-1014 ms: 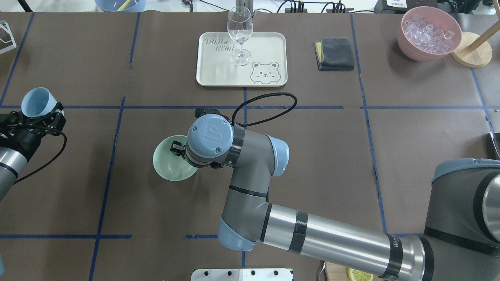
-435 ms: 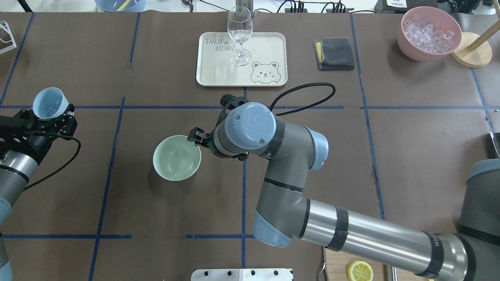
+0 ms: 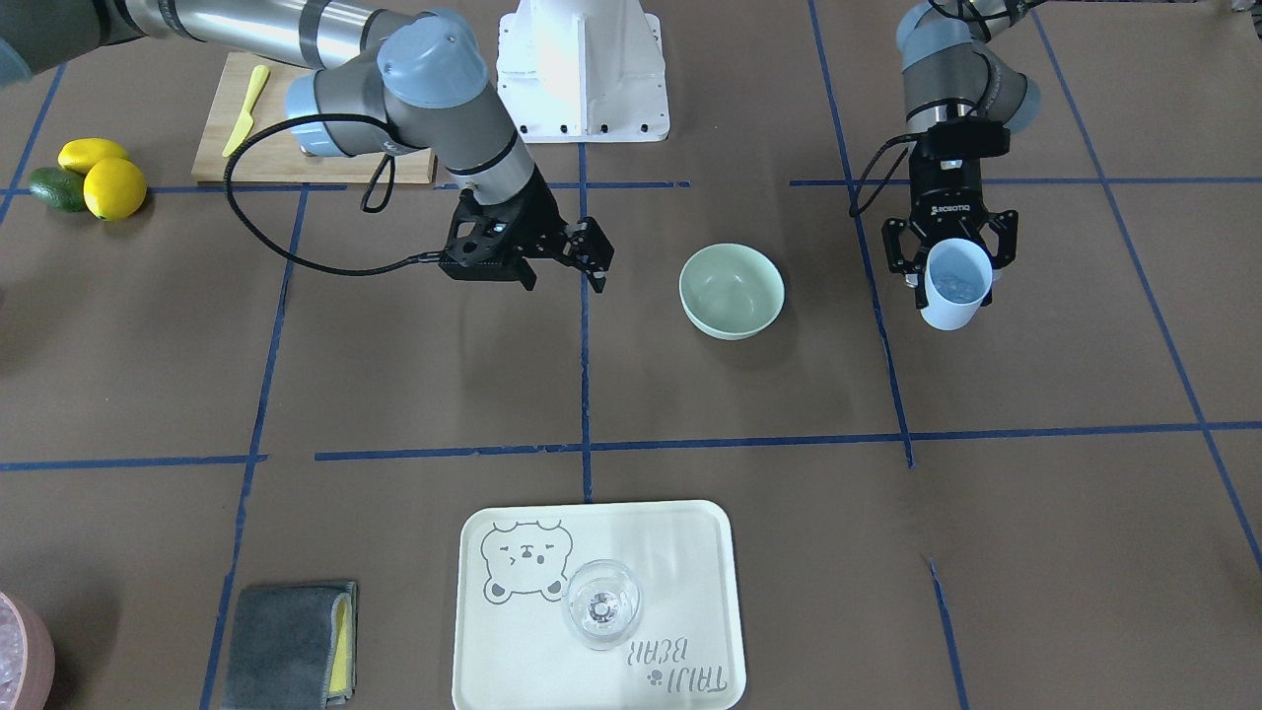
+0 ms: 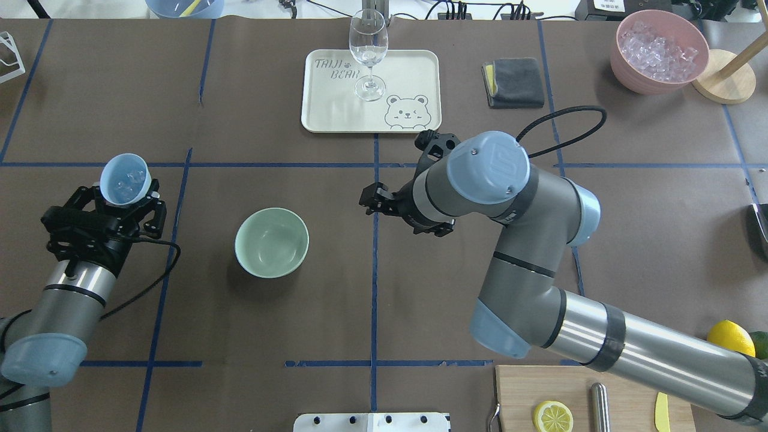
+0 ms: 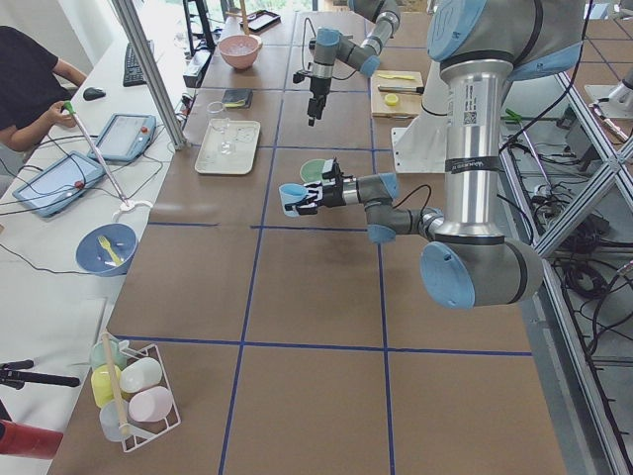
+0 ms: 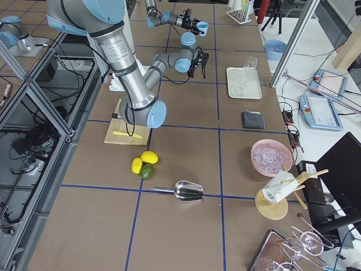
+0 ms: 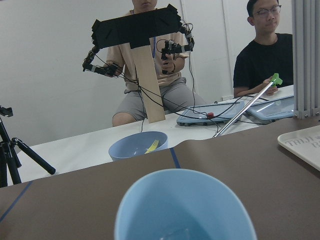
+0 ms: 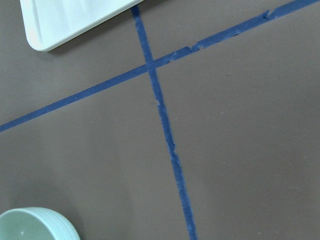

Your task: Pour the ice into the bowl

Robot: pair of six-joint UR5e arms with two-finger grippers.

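Note:
The pale mint-green bowl [image 4: 272, 242] [image 3: 732, 291] stands upright and holds nothing on the brown table; its rim also shows in the corner of the right wrist view [image 8: 35, 225]. My left gripper [image 4: 123, 199] [image 3: 952, 258] is shut on a light blue cup [image 4: 124, 179] [image 3: 954, 288] [image 7: 185, 210], held upright well to the left of the bowl. The ice [image 4: 128, 178] shows as clear cubes in the cup's bottom. My right gripper [image 4: 369, 201] [image 3: 592, 258] is open and holds nothing, hovering to the right of the bowl, clear of it.
A cream tray [image 4: 336, 114] with a wine glass [image 4: 367, 54] sits at the back centre. A grey cloth [image 4: 513, 82] and a pink container of ice [image 4: 659, 51] are at back right. A cutting board [image 4: 576, 390] with a lemon half lies at front right.
My right gripper has left the bowl's rim and drawn away to the right. My left gripper has carried the cup rightward, closer to the bowl. The bowl has stayed put.

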